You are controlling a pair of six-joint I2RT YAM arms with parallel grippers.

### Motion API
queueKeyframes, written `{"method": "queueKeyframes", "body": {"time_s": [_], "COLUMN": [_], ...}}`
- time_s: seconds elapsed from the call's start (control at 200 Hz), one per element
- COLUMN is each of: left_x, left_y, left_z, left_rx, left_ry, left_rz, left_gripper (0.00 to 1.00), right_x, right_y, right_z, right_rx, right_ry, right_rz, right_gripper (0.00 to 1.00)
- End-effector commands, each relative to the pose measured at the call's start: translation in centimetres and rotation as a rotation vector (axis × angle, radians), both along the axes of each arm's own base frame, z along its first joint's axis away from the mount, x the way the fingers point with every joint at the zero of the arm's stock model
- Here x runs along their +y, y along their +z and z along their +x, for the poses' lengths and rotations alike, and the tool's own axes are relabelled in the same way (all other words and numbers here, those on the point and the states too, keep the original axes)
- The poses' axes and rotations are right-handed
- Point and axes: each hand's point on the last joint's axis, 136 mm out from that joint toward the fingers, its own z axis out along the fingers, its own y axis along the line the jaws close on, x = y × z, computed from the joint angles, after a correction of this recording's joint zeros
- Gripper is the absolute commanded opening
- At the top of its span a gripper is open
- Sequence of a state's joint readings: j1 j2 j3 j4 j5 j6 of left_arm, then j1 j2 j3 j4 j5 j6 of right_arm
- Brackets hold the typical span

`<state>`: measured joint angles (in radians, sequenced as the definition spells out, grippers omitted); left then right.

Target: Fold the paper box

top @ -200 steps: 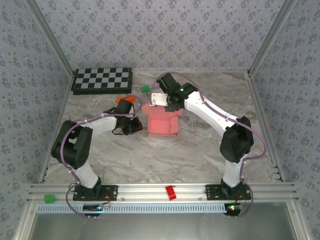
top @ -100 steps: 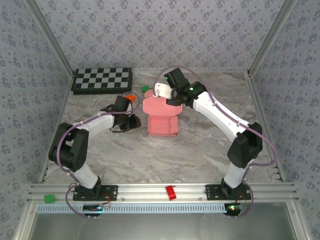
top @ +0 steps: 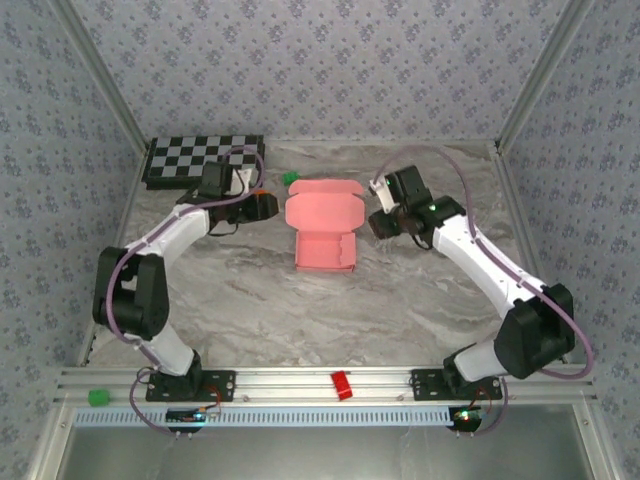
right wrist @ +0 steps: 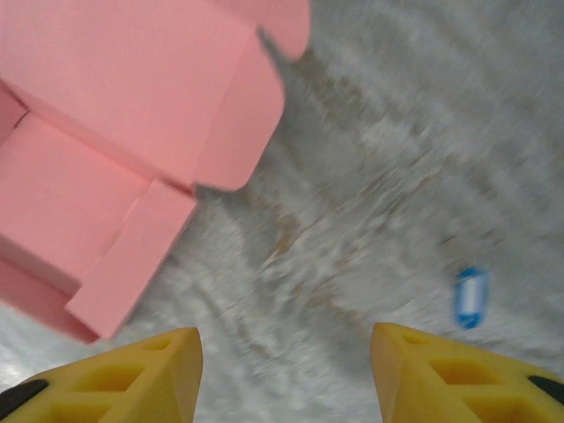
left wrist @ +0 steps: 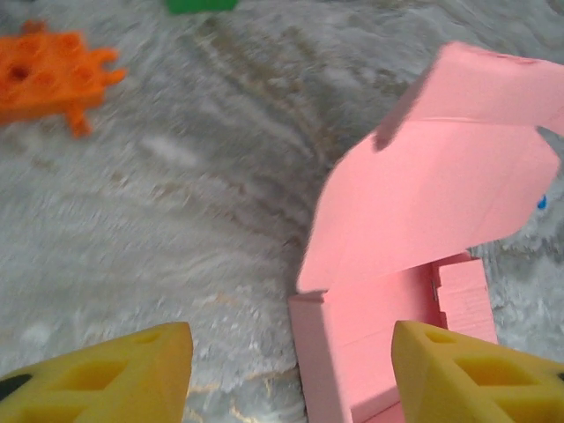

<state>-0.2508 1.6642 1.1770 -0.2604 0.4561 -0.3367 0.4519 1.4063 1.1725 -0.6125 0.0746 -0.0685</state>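
The pink paper box [top: 325, 250] sits mid-table as an open tray, its lid [top: 322, 203] leaning back with the side tabs spread. My left gripper [top: 264, 207] hovers to the left of the lid, apart from it. It is open, and in the left wrist view the tray's left wall and the lid of the paper box [left wrist: 423, 203] rise beyond the yellow fingers [left wrist: 115, 374] of the left gripper [left wrist: 291, 344]. My right gripper [top: 378, 222] hangs open just right of the box. In the right wrist view the right gripper [right wrist: 284, 344] frames bare table, with the paper box [right wrist: 132, 106] at upper left.
A checkerboard [top: 205, 160] lies at the back left. An orange piece [left wrist: 48, 75] and a green block [top: 290, 178] rest behind the left gripper. A small red block [top: 342, 384] and a green block [top: 97, 397] sit on the front rail. A blue mark [right wrist: 471, 297] shows on the table.
Both grippers have opened and drawn away from the box, the left toward the back left, the right swinging out to the right. The lid now stands free and open.
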Motion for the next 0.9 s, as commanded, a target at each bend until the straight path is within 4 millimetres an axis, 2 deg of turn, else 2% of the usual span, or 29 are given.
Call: {"method": "queueKeyframes", "body": {"time_s": [0.0, 0.16, 0.24, 0.37, 0.495, 0.675, 0.895], "left_x": [-2.0, -2.5, -3.1, -4.0, -4.9, -5.4, -5.6], "left_y": [0.8, -0.2, -0.7, -1.1, -1.0, -1.6, -2.1], "left_z": [1.2, 3.5, 4.1, 4.6, 4.8, 4.9, 4.8], "left_rx": [-0.079, -0.058, -0.042, -0.026, -0.025, 0.002, 0.022], "left_ry": [-0.152, -0.185, -0.209, -0.247, -0.271, -0.286, -0.293], "left_rz": [-0.029, -0.053, -0.079, -0.129, -0.190, -0.224, -0.238], "left_gripper": [0.62, 0.61, 0.55, 0.49, 0.46, 0.35, 0.26], "right_x": [1.1, 1.1, 1.4, 1.5, 1.2, 0.8, 0.7], "right_y": [-0.2, -2.1, -3.1, -4.4, -4.8, -5.2, -6.0], "right_z": [-1.0, -1.7, -2.2, -2.9, -3.2, -3.2, -3.2], "right_rx": [0.039, 0.082, 0.107, 0.140, 0.149, 0.155, 0.178], "right_ry": [-0.121, -0.225, -0.237, -0.240, -0.240, -0.250, -0.255], "right_rz": [0.256, 0.386, 0.413, 0.408, 0.385, 0.355, 0.337], "right_gripper": [0.54, 0.53, 0.53, 0.53, 0.53, 0.53, 0.53]}}
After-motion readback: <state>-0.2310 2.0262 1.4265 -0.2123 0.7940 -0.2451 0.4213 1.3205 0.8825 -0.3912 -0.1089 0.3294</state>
